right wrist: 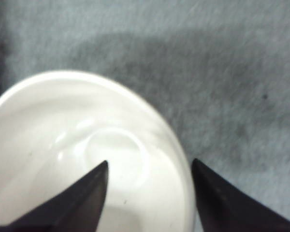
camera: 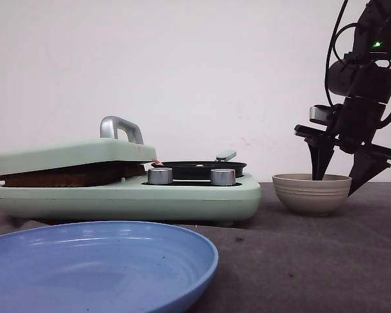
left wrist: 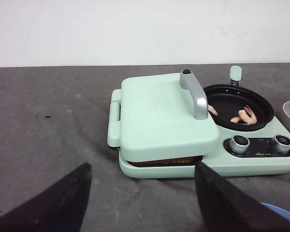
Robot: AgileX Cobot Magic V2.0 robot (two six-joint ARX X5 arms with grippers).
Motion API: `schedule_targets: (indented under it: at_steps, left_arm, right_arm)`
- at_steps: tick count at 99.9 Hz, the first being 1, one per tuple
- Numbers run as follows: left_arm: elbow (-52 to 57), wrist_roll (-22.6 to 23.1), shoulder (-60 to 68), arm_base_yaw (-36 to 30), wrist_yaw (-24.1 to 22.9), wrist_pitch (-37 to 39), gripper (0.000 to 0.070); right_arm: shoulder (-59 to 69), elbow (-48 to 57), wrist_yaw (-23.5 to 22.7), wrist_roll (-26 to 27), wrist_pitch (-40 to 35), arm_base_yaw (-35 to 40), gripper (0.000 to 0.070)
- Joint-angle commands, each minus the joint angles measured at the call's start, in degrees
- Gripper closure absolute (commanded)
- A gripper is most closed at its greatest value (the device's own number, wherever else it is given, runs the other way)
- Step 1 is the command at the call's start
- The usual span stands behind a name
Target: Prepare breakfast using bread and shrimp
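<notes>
Shrimp (left wrist: 245, 115) in pan (left wrist: 261, 104), right gripper (right wrist: 150, 193) straddling bowl rim (right wrist: 176, 140)

Even, bright light throughout; the right wrist view is soft and blurred, its glossy white ribbed bowl (right wrist: 87, 159) glaring.

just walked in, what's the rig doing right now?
Breakfast run. The bread sits pressed under the closed green lid of the breakfast maker, and a few shrimp lie in its black pan. The right gripper is open, straddling the rim of the beige bowl: one finger inside, one outside. The bowl looks empty from the wrist view. The left gripper is open, holding nothing, back from the appliance. A blue plate waits up front.
</notes>
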Motion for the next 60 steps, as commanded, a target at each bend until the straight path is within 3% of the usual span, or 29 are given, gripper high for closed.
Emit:
schedule_targets:
  at_steps: [1, 60]
  left_arm:
    - [0.31, 0.07, -0.07, -0.09, -0.20, 0.68, 0.0349]
    - [0.31, 0.07, -0.07, -0.09, -0.20, 0.79, 0.0349]
  right_arm:
    - [0.52, 1.33, -0.46, -0.87, -0.52, 0.04, 0.0339]
    - [-13.40, 1.33, -0.31, -1.36, -0.46, -1.40, 0.0340]
